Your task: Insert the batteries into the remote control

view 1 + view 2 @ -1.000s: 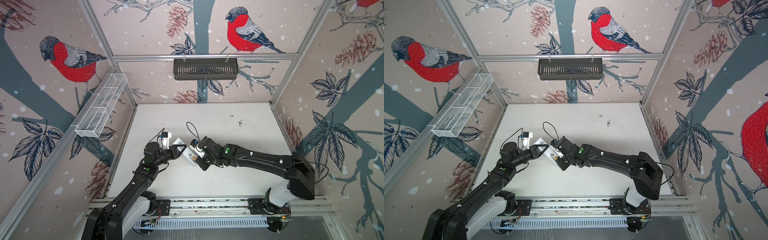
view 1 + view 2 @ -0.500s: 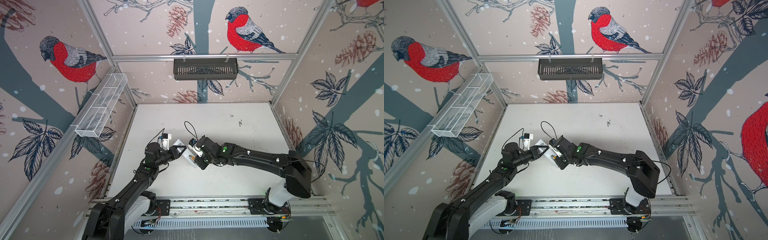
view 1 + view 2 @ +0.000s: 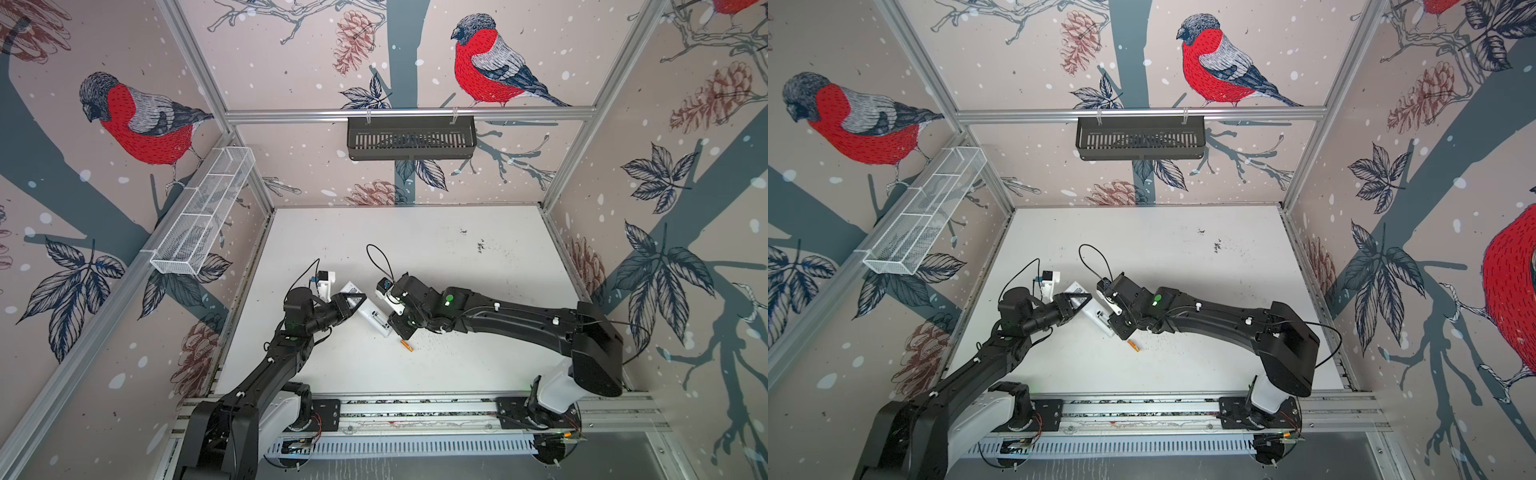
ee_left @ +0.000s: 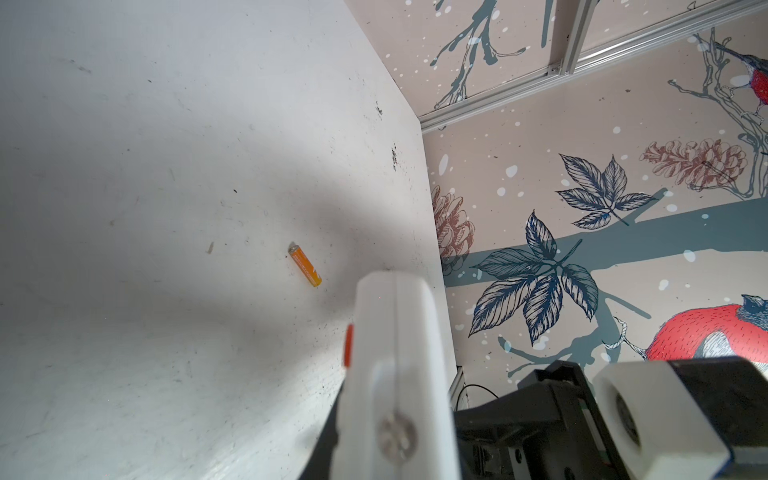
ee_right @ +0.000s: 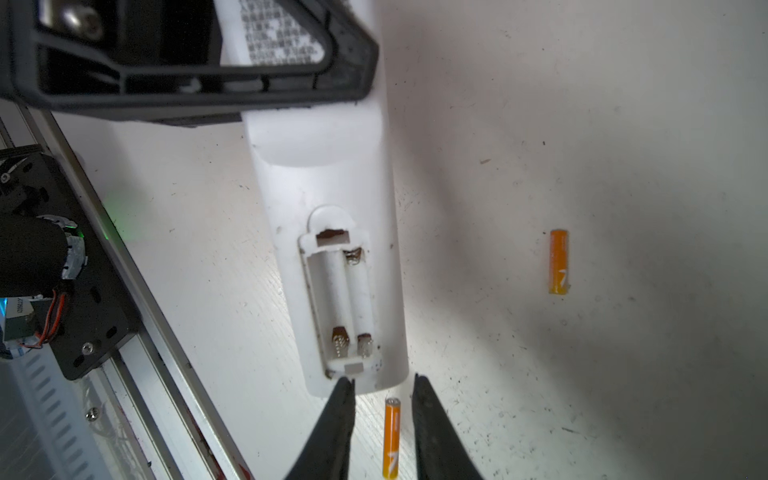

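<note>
- The left gripper squeezes the remote control above the middle of the table. Its battery slot is open and empty.
- The right gripper is a little open and holds nothing. One battery lies on the table below its fingers, and another battery lies nearby.
- Job now: grab a battery. Next it should close on the battery, lift it, and fit it in the slot.

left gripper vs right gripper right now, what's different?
Grip: the left gripper is shut on the remote control; the right gripper is open and holds nothing.
Place: the left gripper clamps the remote near its labelled end; the right gripper sits off the end with the open battery compartment, a battery on the table below its fingers.
Shared: both are black and point at the remote.
</note>
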`<state>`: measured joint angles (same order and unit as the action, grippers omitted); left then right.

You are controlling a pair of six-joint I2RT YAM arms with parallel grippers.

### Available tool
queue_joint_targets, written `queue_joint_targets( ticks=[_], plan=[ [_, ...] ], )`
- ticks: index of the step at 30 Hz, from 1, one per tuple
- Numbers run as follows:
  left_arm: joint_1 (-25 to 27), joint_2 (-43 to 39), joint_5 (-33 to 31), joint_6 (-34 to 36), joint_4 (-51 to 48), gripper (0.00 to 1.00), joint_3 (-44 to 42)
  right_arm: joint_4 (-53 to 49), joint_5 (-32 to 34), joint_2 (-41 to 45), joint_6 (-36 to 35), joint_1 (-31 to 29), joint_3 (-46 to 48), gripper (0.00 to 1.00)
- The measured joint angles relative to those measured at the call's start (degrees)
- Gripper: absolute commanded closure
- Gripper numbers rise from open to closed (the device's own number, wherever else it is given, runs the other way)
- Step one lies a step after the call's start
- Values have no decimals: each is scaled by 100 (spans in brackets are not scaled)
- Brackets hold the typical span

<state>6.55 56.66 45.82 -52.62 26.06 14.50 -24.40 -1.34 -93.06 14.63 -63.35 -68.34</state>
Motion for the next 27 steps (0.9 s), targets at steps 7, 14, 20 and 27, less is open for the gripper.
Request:
queue_joint_targets(
  ticks=[7,14,20,27],
  plan=[
    [-199,-374,-503,586,-1027,100,323,-52,164,87,195,551,470,58],
    [-201,-525,-929,973,-1620,100,413,-387,101,1086,557,289,1843,45],
    [-208,-407,-984,1019,-1624,100,413,-503,-116,1217,960,-247,2192,46],
    [-210,-498,-986,1056,-1626,100,413,-337,-118,619,1108,-442,2052,53]
  ],
)
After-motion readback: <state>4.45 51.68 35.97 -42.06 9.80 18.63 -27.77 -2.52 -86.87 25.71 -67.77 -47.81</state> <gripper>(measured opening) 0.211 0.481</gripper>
